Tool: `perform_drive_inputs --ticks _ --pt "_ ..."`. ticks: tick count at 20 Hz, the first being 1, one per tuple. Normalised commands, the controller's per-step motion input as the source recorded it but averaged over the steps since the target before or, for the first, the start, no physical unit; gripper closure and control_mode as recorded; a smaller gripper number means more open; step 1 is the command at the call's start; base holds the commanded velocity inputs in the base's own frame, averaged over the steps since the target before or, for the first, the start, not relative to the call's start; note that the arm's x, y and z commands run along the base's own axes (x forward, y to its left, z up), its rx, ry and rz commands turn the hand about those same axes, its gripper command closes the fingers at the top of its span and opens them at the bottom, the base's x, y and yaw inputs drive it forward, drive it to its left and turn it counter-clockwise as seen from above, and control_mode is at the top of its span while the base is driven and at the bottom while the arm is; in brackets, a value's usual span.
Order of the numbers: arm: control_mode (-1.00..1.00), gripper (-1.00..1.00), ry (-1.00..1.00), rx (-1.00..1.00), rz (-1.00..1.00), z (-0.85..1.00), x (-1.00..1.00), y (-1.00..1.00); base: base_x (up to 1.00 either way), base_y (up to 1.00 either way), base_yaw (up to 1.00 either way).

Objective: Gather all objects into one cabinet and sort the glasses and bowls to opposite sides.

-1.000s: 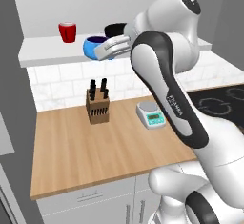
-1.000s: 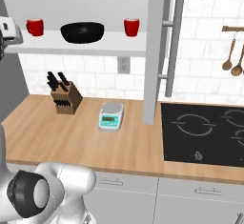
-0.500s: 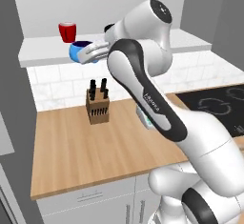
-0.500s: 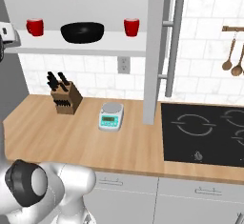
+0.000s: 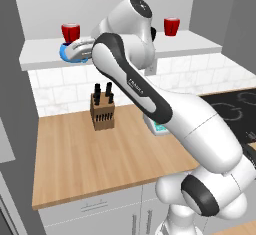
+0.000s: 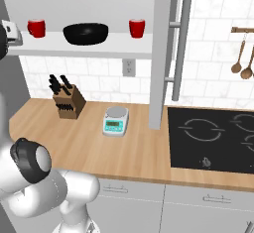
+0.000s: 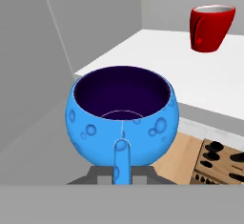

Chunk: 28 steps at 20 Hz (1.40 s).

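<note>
Bright blue and glossy, the small blue mug (image 7: 122, 120) sits upright in the hand view with its dark mouth facing up and a stubby blue handle pointing toward the camera; being round, it has no clear long axis. The gripper (image 7: 122, 170) is clamped shut on the mug at that handle, though its fingertips are mostly hidden behind the mug. In the left base view the blue mug (image 5: 65, 53) peeks out beside the white hand, in front of the left end of the shelf board (image 5: 115, 49) of the open cabinet, and whether it rests on the board I cannot tell. The only writing that can be read is "FRANKA" along the arm's white forearm (image 5: 135, 86) in the left base view. One red cup (image 5: 70, 32) stands upright on the shelf just behind the hand, and a second red cup (image 5: 171, 26) stands upright toward the shelf's right end. From the right base view the wide black bowl (image 6: 86, 33) sits mouth-up between the two cups. Below, a wooden knife block (image 6: 67, 103) and a white scale (image 6: 115, 120) stand on the wooden counter (image 6: 89, 143), well apart from each other.
</note>
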Motion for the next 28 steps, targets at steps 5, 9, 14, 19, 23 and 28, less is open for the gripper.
perform_drive_inputs --ticks 5,9,14,19,23,28 --pt "-1.00 1.00 0.00 0.00 0.00 0.00 0.52 0.08 0.00 0.00 0.00" --pt "-1.00 1.00 0.00 -0.01 0.00 -0.12 0.39 0.17 0.00 0.00 0.00" --pt "-1.00 1.00 0.00 0.00 -0.02 -0.07 0.48 0.06 0.00 0.00 0.00" --pt "-1.00 1.00 0.00 0.00 -0.04 -0.15 0.33 0.14 0.00 0.00 0.00" --pt "-1.00 1.00 0.00 0.00 -0.04 -0.07 0.28 0.32 0.00 0.00 0.00" --pt "-1.00 1.00 0.00 0.00 -0.03 -0.06 0.40 0.30 0.00 0.00 0.00"
